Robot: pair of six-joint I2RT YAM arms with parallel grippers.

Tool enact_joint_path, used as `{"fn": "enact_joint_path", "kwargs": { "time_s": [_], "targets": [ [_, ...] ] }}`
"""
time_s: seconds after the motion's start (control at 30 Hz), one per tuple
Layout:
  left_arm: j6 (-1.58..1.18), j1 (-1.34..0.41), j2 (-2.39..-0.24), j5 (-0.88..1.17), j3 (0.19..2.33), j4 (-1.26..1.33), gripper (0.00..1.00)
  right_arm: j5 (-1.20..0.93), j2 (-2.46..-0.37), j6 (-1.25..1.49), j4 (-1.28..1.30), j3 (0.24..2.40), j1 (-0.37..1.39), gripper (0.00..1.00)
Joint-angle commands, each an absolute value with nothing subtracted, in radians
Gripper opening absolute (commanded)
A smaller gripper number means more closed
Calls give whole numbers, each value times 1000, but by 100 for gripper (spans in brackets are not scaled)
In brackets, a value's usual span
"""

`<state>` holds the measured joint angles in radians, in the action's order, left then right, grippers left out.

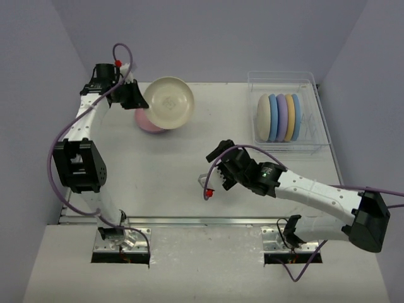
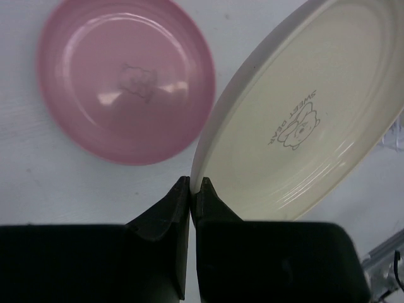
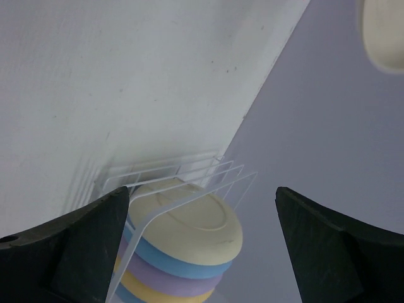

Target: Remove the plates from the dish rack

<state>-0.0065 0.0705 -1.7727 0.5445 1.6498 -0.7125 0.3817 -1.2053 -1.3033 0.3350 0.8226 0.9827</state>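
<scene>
The left gripper clamps its jaws on the rim of a round matte cream plate above a flat pink plate, while the right gripper, jaws apart, hangs over the middle of the white table, well apart from the clear ribbed plastic dish rack holding five upright pastel plates.

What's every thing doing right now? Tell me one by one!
cream plate: held by its rim, tilted, off the table.
pink plate: lying flat on the table, face up.
dish rack: holding five plates.
racked plates: standing on edge, side by side.
left end effector: shut on the cream plate.
right end effector: open, empty.
</scene>
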Motion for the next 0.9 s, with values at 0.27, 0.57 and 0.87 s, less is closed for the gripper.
{"fn": "enact_joint_path", "kwargs": {
  "time_s": [0.27, 0.57, 0.87],
  "targets": [
    [-143, 206, -2075, 433, 1877, -682, 0, 57, -1160, -597, 569, 1134, 531, 99],
    [-132, 206, -2180, 405, 1879, -693, 13, -282, -1224, -160, 741, 1378, 74, 99],
    [-133, 206, -2125, 386, 1872, -700, 65, -600, -1430, -45, 894, 1553, -327, 90]
  ]
}}
